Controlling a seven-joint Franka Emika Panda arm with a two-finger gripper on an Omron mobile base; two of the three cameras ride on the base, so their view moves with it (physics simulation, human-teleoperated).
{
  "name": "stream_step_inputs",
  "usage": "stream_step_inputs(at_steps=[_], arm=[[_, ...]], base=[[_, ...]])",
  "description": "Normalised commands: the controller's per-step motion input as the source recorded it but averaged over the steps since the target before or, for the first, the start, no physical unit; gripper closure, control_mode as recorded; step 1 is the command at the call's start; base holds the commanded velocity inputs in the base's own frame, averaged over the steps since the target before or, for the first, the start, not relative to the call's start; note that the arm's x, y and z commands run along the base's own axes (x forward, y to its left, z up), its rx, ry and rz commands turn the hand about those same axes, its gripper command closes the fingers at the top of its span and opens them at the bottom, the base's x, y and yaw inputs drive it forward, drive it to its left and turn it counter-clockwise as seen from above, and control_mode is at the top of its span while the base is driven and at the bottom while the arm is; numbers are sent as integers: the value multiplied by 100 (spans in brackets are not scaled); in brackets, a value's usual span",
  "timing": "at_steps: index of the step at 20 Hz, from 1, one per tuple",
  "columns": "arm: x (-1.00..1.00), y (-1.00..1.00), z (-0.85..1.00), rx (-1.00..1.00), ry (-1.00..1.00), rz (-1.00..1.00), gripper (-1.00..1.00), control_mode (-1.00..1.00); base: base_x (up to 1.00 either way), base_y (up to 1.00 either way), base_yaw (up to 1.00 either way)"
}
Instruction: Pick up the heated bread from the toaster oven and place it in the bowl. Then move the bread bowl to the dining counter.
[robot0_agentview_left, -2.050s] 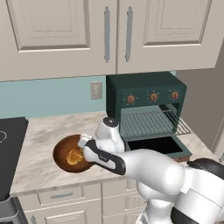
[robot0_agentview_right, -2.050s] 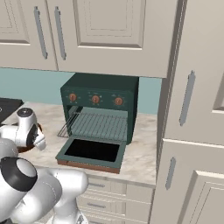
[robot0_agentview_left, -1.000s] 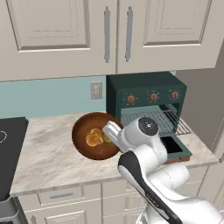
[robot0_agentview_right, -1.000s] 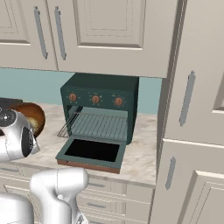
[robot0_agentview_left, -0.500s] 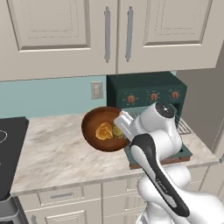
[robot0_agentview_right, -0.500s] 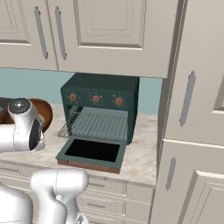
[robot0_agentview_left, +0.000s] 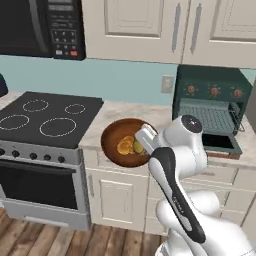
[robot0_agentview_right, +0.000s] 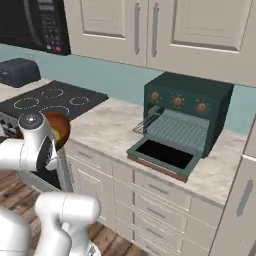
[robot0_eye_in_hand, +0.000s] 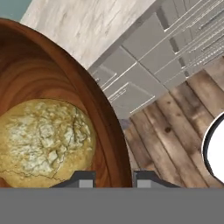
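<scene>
The two-finger dark-tipped gripper (robot0_eye_in_hand: 113, 178) is pinching the rim of the round glossy brown wooden bowl (robot0_agentview_left: 114, 136), one tip inside and one outside, carrying it off the edge of the marble worktop (robot0_agentview_left: 125, 111). A yellowish-olive bread lump (robot0_eye_in_hand: 41, 142) and a golden-orange bread piece (robot0_agentview_left: 124, 146) are lying in it. Farther back, the dark green toaster oven (robot0_agentview_right: 187, 117) is sitting with its door dropped open.

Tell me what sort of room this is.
A home kitchen, rendered: a black stove beside a marble worktop, cream cabinets above, and a dark green toaster oven with its door down.
</scene>
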Motion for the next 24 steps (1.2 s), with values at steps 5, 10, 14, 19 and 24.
stream_step_inputs(at_steps=[5, 10, 14, 19, 24], arm=[[0, 0, 0, 0, 0, 0, 100, 100], [0, 0, 0, 0, 0, 0, 100, 100], [0, 0, 0, 0, 0, 0, 100, 100], [0, 0, 0, 0, 0, 0, 100, 100], [0, 0, 0, 0, 0, 0, 100, 100]], base=[[-25, 17, 97], [0, 30, 98], [4, 35, 91], [82, 58, 62], [100, 94, 39]])
